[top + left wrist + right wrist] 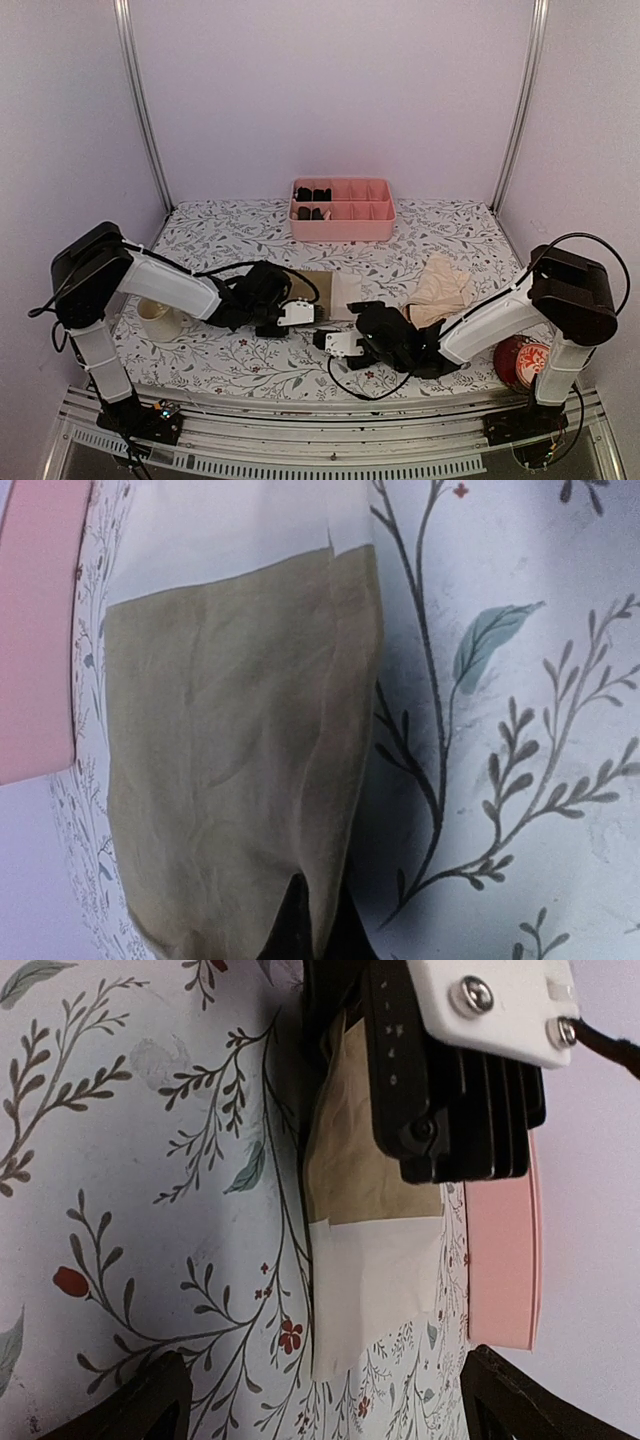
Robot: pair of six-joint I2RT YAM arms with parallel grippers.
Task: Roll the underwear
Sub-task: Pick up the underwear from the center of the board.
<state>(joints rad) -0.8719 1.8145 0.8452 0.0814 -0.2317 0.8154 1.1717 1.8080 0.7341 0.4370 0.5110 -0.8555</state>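
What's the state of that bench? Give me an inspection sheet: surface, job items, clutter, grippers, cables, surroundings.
Surface: floral tablecloth, lying flat.
Job's things: olive-brown underwear laid flat, cream part at its right end; peach underwear bunched to its right, untouched.
Clutter: pink tray holding black bundles; cream cup; red round object.
Grippers: left gripper shut on the olive-brown underwear's near edge; right gripper open, holding nothing.
Cables: black cable loops below the right wrist.
Surroundings: plain walls, metal posts.
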